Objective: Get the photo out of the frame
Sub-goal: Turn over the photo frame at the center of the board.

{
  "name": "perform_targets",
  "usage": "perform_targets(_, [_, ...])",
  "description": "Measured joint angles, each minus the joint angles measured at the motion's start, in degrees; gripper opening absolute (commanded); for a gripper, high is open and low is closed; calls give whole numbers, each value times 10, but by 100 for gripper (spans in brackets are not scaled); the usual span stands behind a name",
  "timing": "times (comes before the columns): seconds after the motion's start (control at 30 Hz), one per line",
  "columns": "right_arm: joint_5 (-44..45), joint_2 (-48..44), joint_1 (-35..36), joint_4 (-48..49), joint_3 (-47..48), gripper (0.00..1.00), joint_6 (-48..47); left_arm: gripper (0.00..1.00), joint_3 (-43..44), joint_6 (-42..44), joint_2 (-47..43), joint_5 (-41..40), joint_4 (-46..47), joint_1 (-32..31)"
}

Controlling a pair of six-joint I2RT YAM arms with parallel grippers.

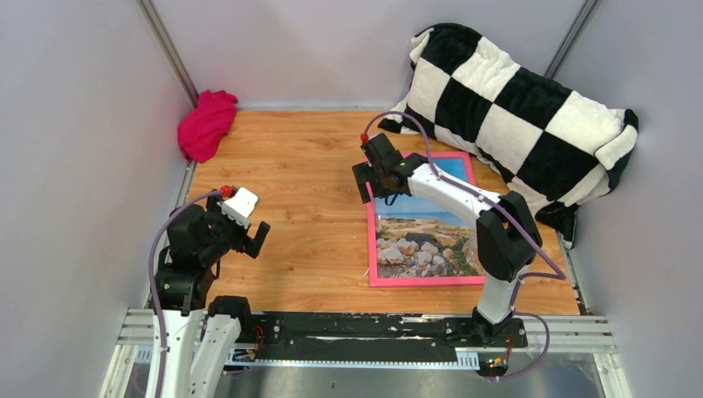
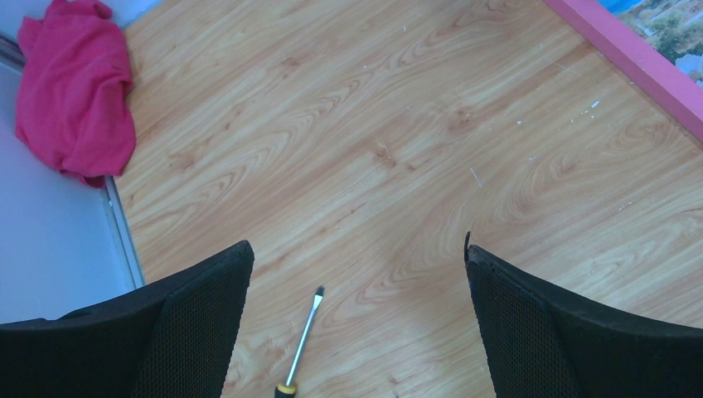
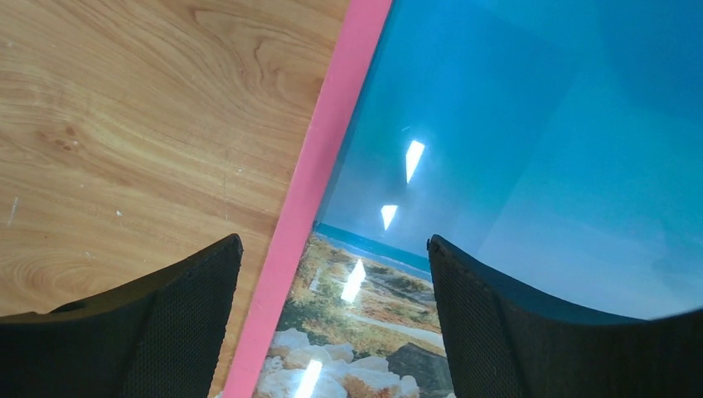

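Photo of sea and rocks sits inside the pink frame, lying face up at the right of the worktop, so none of the removal looks done. The right gripper hovers over the frame's left edge with fingers apart and empty, and the left gripper hangs wide apart well away to the left. Turning the frame, opening its back and drawing the photo out all seem left to do.

From my console I can read no text, label, brand or number — not on the frame, nor the photo.
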Motion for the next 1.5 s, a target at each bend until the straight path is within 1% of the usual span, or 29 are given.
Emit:
perform_targets(0.07, [26, 18, 17, -9, 8, 75, 19, 100, -2, 0, 2, -1, 1, 0])
perform_targets(0.27, [70, 49, 61, -23, 19, 66, 66, 100, -4, 0, 3, -1, 1, 0])
perform_targets(0.4, [86, 49, 66, -27, 19, 59, 85, 100, -5, 0, 4, -1, 1, 0])
perform_targets(0.53, [92, 54, 65, -26, 19, 57, 97, 100, -5, 0, 4, -1, 1, 0])
perform_targets(0.63, [92, 61, 65, -26, 19, 53, 103, 100, -5, 0, 4, -2, 2, 0])
perform_targets(1.03, [88, 81, 65, -10, 11, 52, 120, 100, -5, -2, 6, -10, 5, 0])
perform_targets(1.2, [88, 90, 65, -2, -4, 49, 126, 100, -5, -2, 7, -11, 10, 0])
perform_targets(1.5, [88, 92, 65, 8, -10, 48, 130, 100, -6, -2, 7, -11, 10, 0])
